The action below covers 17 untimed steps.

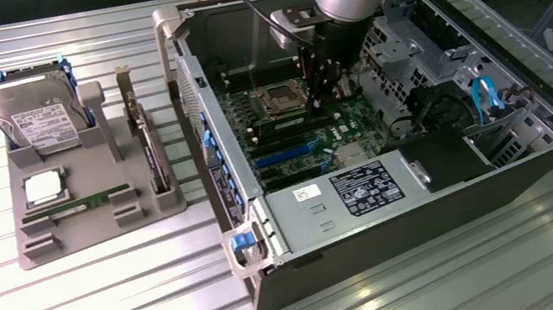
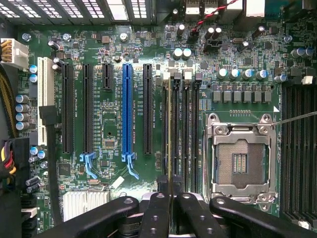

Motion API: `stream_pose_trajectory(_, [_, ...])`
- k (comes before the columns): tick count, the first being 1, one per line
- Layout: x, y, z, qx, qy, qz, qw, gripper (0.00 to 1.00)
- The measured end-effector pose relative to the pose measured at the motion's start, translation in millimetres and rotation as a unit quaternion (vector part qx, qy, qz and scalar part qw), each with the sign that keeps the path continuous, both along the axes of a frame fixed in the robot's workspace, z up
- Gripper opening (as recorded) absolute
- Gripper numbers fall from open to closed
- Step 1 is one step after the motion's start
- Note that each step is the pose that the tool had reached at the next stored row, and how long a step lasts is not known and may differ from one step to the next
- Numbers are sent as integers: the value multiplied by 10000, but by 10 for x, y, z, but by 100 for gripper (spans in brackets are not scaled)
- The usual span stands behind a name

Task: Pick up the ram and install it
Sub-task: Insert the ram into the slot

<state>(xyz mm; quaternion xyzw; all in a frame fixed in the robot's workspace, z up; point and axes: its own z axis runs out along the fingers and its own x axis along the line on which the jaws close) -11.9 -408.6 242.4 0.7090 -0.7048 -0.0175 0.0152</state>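
My gripper (image 1: 326,99) reaches down inside the open computer case (image 1: 251,236), over the motherboard's memory slots (image 2: 185,129) beside the empty processor socket (image 2: 240,158). In the wrist view the two black fingers (image 2: 159,198) meet around a thin strip seen edge-on. This strip is the ram (image 2: 170,129), standing lengthwise along one of the long black slots. The gripper (image 2: 171,184) is shut on its near end. I cannot tell whether the ram's lower edge sits in the slot or just above it.
A grey tray (image 1: 96,229) at the exterior view's left holds a hard drive (image 1: 37,116), a square silver processor chip (image 1: 43,187), a green stick (image 1: 80,205) and an upright expansion card (image 1: 150,151). Case walls, drive cage (image 1: 407,55) and power supply (image 1: 373,185) hem the arm in.
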Motion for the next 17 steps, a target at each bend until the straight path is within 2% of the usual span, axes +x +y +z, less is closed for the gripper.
stream_pose_trajectory(17, [0,-19,-10,-1,0,0,10000,12])
